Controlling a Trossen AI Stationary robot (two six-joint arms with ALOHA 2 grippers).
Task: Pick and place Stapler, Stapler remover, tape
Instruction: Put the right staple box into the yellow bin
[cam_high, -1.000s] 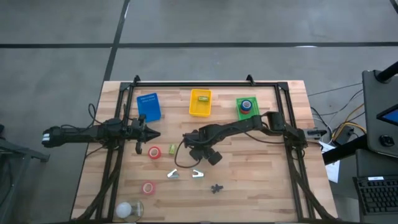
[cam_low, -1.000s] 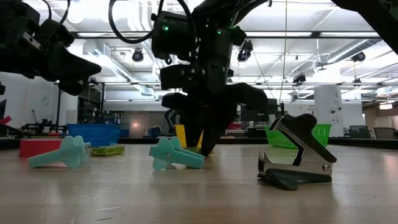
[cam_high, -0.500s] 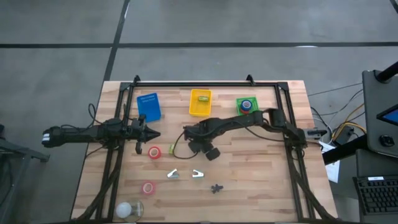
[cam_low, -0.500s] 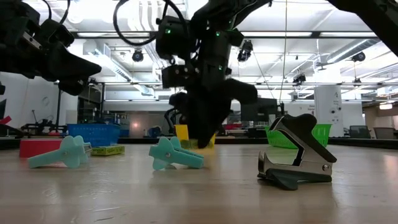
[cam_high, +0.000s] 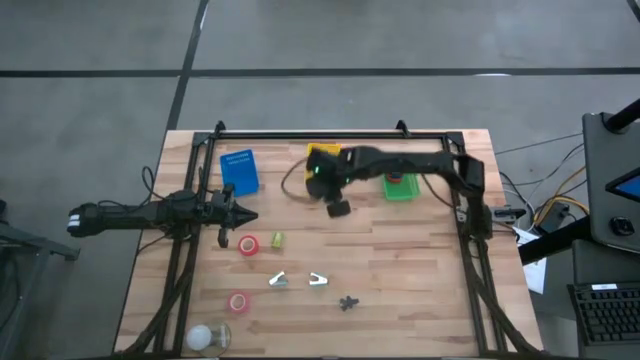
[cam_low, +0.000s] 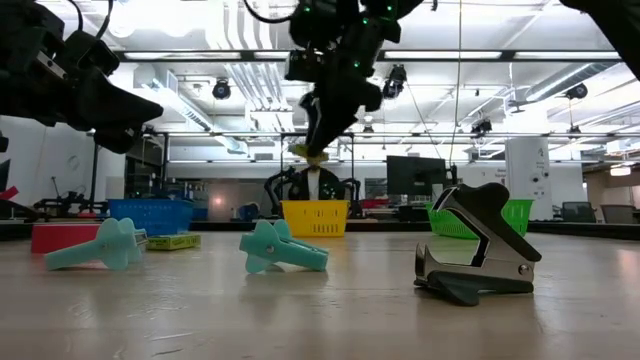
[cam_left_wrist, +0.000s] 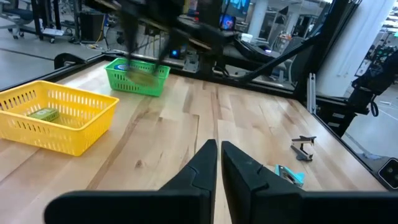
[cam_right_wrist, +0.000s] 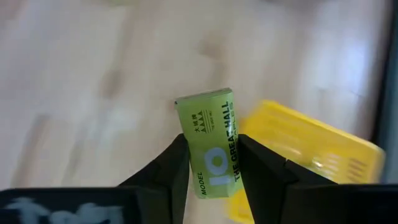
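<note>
Green staple box (cam_right_wrist: 213, 143), small, with "MODEL 10" print, sits pinched between the two dark fingers (cam_right_wrist: 166, 168) of your right gripper (cam_high: 322, 176); the wrist view shows both fingers pressed on its sides, the box lifted clear of the wooden table (cam_high: 400, 280). In the high view that gripper hangs at the yellow basket (cam_high: 322, 152), at its front edge, with the arm reaching in from the right across the green basket (cam_high: 402, 188). In the low view the gripper (cam_low: 318, 150) is up high with the box's end poking out below it, above the yellow basket (cam_low: 315, 217). Another green box (cam_left_wrist: 41, 114) already lies inside the yellow basket per the left wrist view. Your left gripper (cam_high: 243, 216) waits over the left side of the table, fingers (cam_left_wrist: 202, 168) pressed together, holding nothing. Just in front of it lie a red tape roll (cam_high: 248, 245) and a small green box (cam_high: 276, 240) beside the roll. A second red tape roll (cam_high: 238, 301) lies nearer the front edge, with a white bulb-like thing (cam_high: 204, 337) at the front left corner. Two pale teal clips (cam_high: 279, 280) and (cam_high: 318, 280) lie mid-table; the dark staple remover (cam_high: 347, 302) lies beyond them toward the front, upright on its base in the low view (cam_low: 478, 258). A blue basket (cam_high: 239, 170) stands at the back left. A round red and blue thing sits in the green basket.
</note>
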